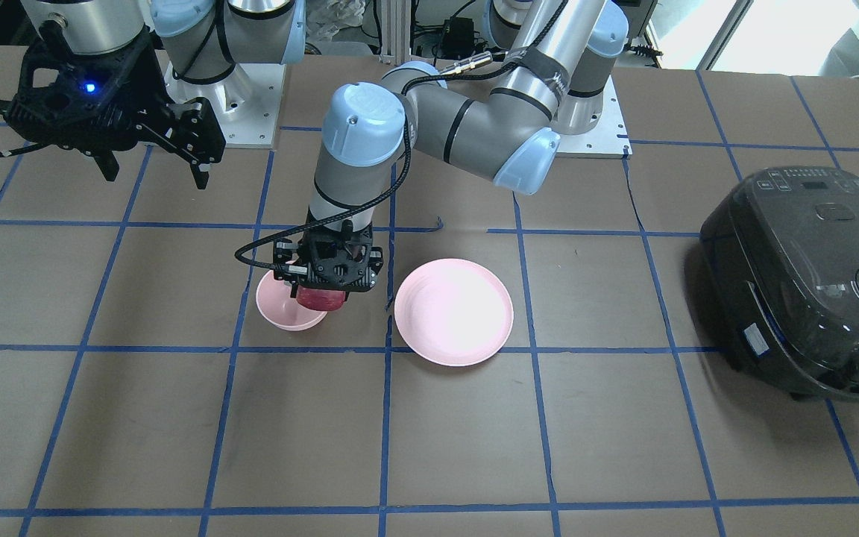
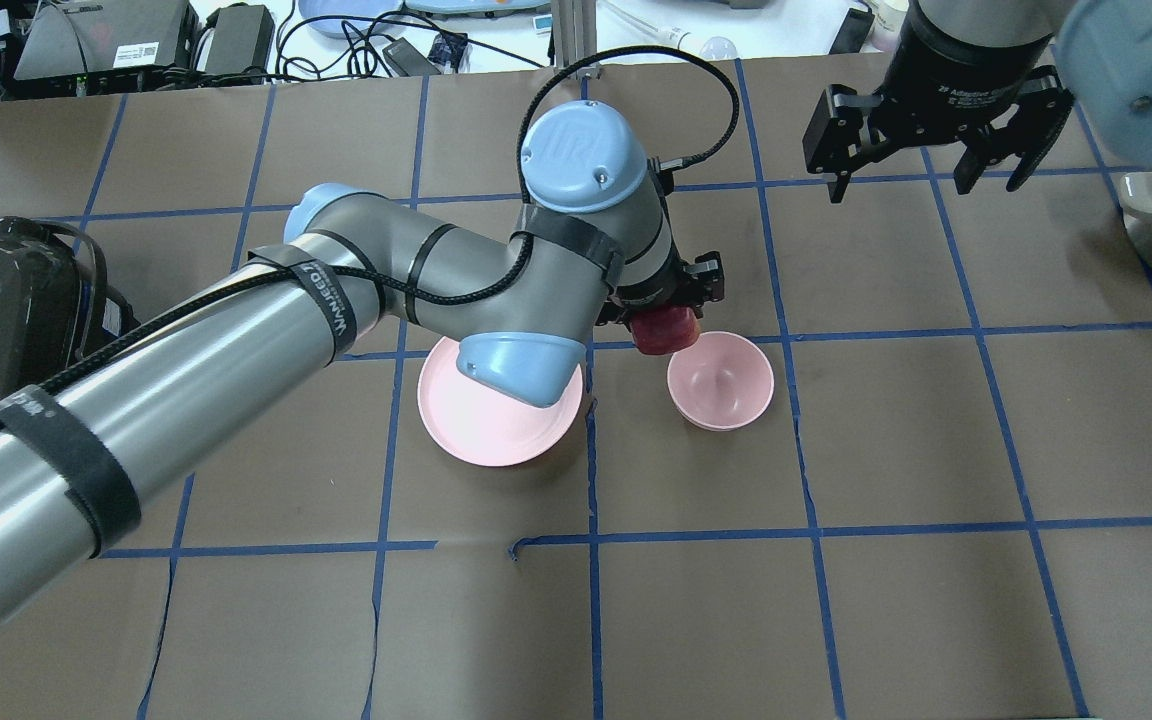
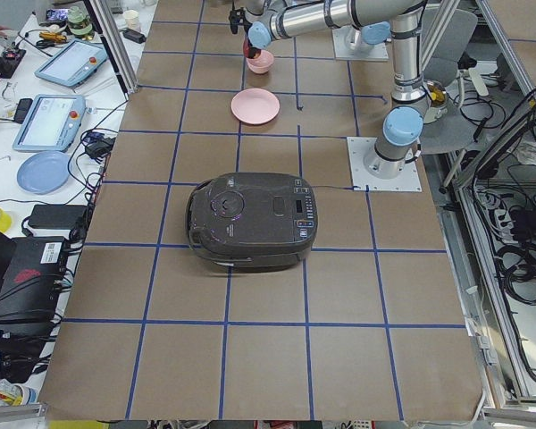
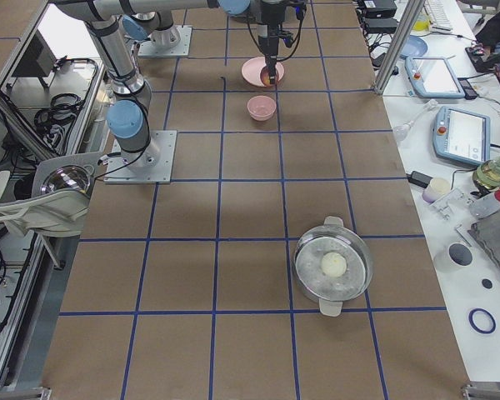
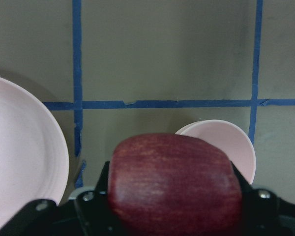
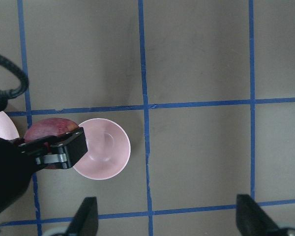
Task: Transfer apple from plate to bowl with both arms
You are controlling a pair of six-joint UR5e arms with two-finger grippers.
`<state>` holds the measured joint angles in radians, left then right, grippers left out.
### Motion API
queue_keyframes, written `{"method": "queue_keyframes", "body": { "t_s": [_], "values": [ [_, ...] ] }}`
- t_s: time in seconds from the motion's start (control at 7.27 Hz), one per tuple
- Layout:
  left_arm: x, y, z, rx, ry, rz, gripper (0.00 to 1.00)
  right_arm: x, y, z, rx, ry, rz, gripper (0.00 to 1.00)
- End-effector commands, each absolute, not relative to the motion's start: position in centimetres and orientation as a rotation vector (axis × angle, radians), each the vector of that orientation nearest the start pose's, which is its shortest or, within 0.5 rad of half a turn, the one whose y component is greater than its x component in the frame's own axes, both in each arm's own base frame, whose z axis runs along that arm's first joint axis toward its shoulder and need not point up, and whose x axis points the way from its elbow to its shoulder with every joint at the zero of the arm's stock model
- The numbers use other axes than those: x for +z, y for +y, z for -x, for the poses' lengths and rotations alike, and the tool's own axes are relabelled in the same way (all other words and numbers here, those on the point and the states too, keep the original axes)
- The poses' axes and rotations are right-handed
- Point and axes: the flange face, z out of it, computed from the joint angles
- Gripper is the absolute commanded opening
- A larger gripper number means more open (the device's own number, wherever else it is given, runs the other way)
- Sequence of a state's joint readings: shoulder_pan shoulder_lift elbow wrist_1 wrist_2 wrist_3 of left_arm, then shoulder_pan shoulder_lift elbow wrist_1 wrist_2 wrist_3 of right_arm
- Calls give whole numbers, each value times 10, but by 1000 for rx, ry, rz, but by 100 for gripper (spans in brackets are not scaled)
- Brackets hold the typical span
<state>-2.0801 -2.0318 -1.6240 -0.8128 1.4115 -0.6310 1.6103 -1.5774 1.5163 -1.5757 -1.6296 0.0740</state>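
My left gripper [image 1: 321, 297] is shut on the dark red apple [image 1: 320, 298] and holds it above the near rim of the small pink bowl [image 1: 285, 307]. The apple [image 2: 663, 330] also shows in the overhead view beside the bowl [image 2: 721, 380], and fills the left wrist view [image 5: 174, 184]. The wide pink plate [image 1: 453, 311] lies empty beside the bowl, partly under the left arm in the overhead view [image 2: 481, 420]. My right gripper [image 2: 936, 160] is open and empty, raised well away from the bowl at the robot's right.
A black rice cooker [image 1: 810, 283] stands at the robot's left end of the table. A metal pot [image 4: 333, 265] with a pale round thing in it stands at the right end. Blue tape lines grid the brown table.
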Motion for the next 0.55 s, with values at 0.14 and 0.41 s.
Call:
{"method": "queue_keyframes", "body": {
  "t_s": [0.14,0.41],
  "values": [
    [252,-495,477,-175,3365,144,5,514,-490,-149,-108,3173,-65,100],
    [227,-482,488,-112,3343,115,13,514,-491,-149,-116,3174,-63,100]
  ]
}}
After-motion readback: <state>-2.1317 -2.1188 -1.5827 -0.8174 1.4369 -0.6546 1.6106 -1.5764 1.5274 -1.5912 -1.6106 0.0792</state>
